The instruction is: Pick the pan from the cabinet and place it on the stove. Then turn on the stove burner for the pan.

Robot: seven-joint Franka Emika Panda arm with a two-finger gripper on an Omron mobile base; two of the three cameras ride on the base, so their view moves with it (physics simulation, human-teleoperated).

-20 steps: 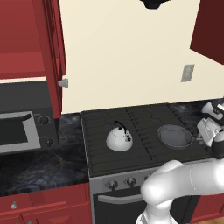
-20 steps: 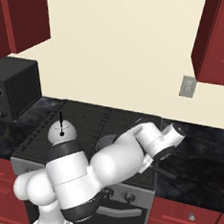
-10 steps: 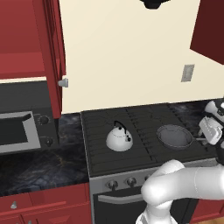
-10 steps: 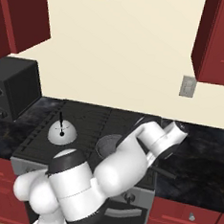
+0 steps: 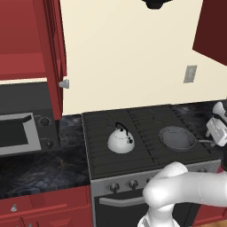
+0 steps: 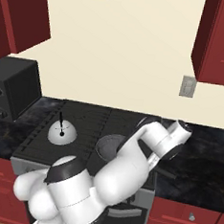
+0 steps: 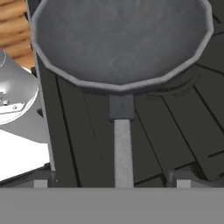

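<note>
1. The gripper (image 7: 113, 179) stands with its two tips wide apart and nothing between them touching either one (checked in the hand view).
2. The fingertips (image 7: 40, 180) sit at the bottom corners of the hand view, one on each side of the pan's handle, both clear of it.
3. The pan (image 7: 120, 41) lies straight ahead of the gripper, flat on the stove (image 7: 175, 127) grate, with its long handle running back toward the gripper and passing midway between the tips.
4. In the left base view the gripper (image 5: 216, 129) sits at the far right edge, just beyond the end of the handle; the pan (image 5: 177, 138) rests on the right-hand burner of the stove (image 5: 142, 150).
5. The kettle (image 5: 120, 141) (white, domed) stands on the stove well to the far side of the pan from the gripper; it is apart from the pan.
6. In the right base view the pan (image 6: 110, 146) is partly hidden behind the arm, and the kettle (image 6: 61, 131) is beyond it to the left.
7. The cabinet (image 5: 42, 48) is far from the gripper, up at the left of the left base view, with its door (image 5: 52, 53) swung open edge-on.
8. The stove knobs (image 5: 124, 185) line the front panel, near the arm's elbow and well away from the gripper.
9. A microwave (image 5: 24, 128) sits on the counter beyond the kettle.
</note>
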